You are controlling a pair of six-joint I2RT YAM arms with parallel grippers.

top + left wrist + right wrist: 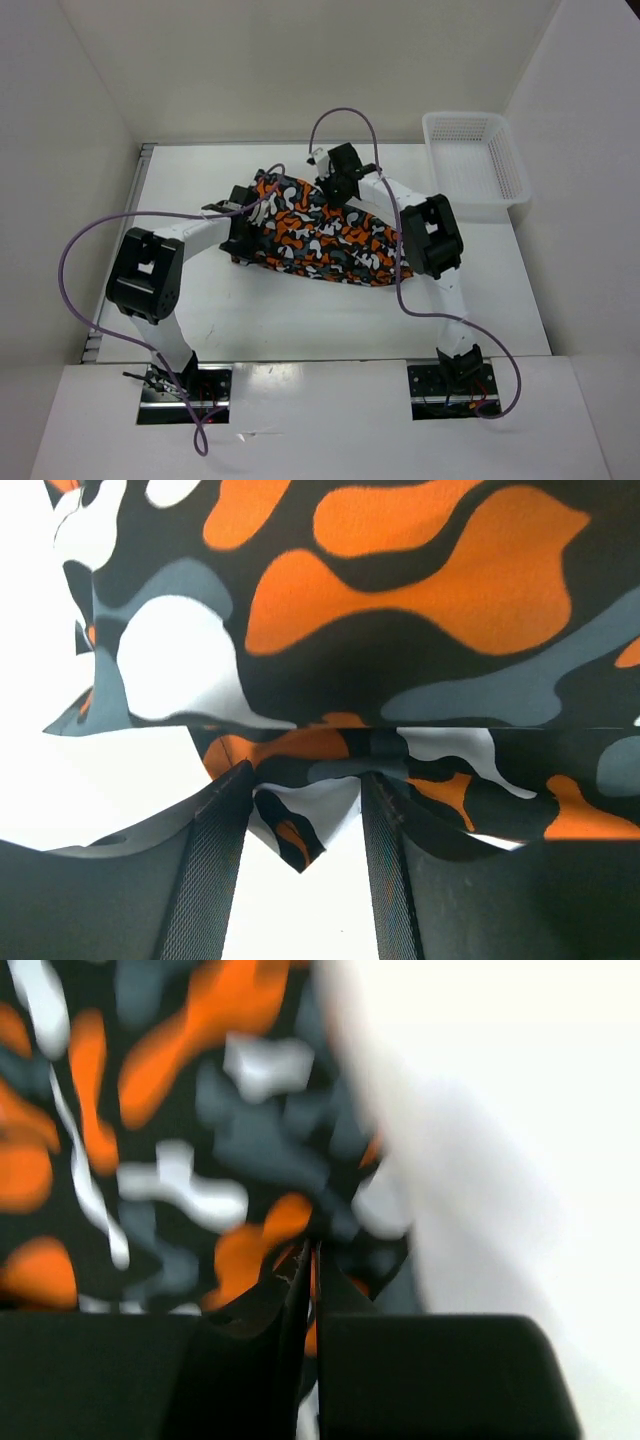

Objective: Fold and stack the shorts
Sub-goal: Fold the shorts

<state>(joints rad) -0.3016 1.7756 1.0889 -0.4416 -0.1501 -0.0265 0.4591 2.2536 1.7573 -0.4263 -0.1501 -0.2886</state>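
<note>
Jaws, top view: we cannot judge their gap here. The left gripper (240, 238) sits at the left edge of the shorts (325, 235), the right gripper (335, 188) at their far edge. The shorts lie mid-table (250, 310) between the 2 arms, well apart from the basket (475, 160). Left wrist view: we find the jaws narrowed onto a bunched fold. Right wrist view, blurred: jaws almost touching, pinching cloth.

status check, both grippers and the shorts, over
Right gripper shut on the shorts. Left gripper at cloth edge, grip unclear. Shorts mid-table between arms. Basket far right, nothing blocking.
</note>
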